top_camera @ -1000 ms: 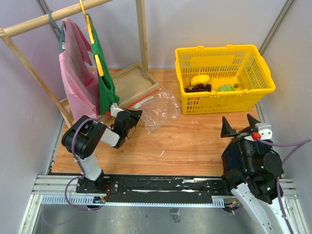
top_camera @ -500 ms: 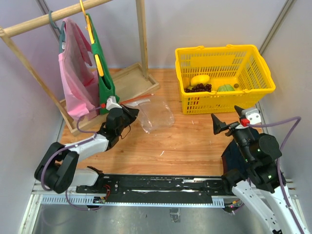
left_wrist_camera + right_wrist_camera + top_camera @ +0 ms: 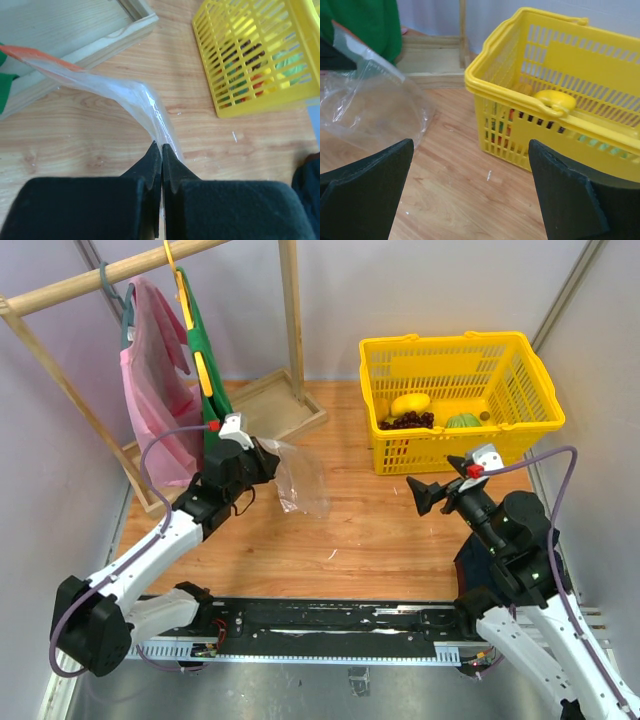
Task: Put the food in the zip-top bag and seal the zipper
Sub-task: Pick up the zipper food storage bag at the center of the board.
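The clear zip-top bag (image 3: pixel 302 482) hangs from my left gripper (image 3: pixel 266 456), which is shut on its edge and holds it lifted off the wood. In the left wrist view the bag (image 3: pixel 125 92) runs from my closed gripper (image 3: pixel 161 146) up to the red-orange zipper strip (image 3: pixel 45 55). My right gripper (image 3: pixel 437 483) is open and empty, between bag and basket; its view (image 3: pixel 471 145) shows the bag (image 3: pixel 375 110) at left. The food lies in the yellow basket (image 3: pixel 450 345): a yellow piece (image 3: pixel 410 403), a dark red berry bunch (image 3: pixel 405 421), a green piece (image 3: pixel 463 422).
The yellow basket (image 3: pixel 495 90) stands at the back right with a yellow piece (image 3: pixel 555 100) inside. A wooden rack base (image 3: pixel 270 410) sits at the back left, with a pink bag (image 3: pixel 150 390) and a green bag (image 3: pixel 205 370) hanging from its rail. Grey walls close in the sides.
My left arm has stretched out and lifted the bag up and to the left, folding it narrower. My right gripper has moved forward and left, toward the bag.
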You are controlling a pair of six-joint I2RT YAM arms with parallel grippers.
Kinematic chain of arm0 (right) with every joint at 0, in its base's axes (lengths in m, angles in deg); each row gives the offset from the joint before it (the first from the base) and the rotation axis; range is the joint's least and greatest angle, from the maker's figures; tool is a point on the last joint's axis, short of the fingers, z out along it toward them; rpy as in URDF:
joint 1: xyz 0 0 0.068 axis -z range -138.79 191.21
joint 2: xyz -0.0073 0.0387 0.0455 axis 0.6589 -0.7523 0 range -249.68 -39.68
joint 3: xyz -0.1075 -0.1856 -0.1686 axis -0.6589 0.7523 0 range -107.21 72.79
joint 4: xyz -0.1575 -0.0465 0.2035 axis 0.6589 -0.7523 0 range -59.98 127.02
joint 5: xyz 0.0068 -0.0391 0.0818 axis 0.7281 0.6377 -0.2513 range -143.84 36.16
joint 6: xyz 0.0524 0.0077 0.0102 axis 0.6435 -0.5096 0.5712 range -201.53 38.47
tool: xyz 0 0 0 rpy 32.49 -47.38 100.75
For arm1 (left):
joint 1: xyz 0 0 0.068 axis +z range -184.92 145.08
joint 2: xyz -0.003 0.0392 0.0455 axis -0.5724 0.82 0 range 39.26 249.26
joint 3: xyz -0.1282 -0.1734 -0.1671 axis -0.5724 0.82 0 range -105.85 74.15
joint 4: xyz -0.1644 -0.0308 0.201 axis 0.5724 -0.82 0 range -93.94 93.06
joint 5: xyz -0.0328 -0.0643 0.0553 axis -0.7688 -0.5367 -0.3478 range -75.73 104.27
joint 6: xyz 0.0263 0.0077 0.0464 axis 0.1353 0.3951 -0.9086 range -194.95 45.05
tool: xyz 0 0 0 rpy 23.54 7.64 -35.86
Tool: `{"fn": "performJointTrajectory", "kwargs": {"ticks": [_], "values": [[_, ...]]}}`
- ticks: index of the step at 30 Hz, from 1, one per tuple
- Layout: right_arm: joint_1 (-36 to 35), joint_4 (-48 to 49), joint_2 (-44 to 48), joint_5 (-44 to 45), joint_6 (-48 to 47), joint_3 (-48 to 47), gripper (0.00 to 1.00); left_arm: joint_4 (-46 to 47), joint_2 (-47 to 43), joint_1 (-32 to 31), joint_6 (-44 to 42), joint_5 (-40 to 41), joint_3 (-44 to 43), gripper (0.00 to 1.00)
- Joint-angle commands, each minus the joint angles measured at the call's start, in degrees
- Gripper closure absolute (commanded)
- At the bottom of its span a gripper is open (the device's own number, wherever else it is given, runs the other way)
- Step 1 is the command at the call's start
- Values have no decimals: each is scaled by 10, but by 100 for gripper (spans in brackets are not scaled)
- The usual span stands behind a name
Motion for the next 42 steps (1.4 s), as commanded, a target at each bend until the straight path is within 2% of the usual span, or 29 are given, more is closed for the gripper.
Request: {"fn": "performJointTrajectory", "kwargs": {"ticks": [1,7,12,16,20,26,32,38,42], "values": [[-6,57,-25,-99,8,32,2,-81,-16,-2,-107,-55,-52,100],[-6,36,-106,-184,24,-11,2,-97,-13,-2,-199,-126,-93,100],[-6,65,-158,-242,29,-34,2,-126,-6,-4,-299,-192,-124,100],[-6,95,-193,-261,32,-41,2,-141,-18,-5,-380,-215,-129,100],[-6,98,-242,-308,18,-68,2,-132,-51,-6,-432,-239,-95,100],[-14,108,-304,-367,-26,-97,1,-65,-116,-7,-474,-297,-10,100],[-31,142,-378,-432,-78,-133,1,-74,-137,-10,-500,-368,14,100],[-41,113,-445,-492,-154,-194,1,-75,-180,-26,-578,-414,52,100],[-41,68,-477,-516,-201,-233,1,-72,-192,-32,-593,-430,61,100]]}}
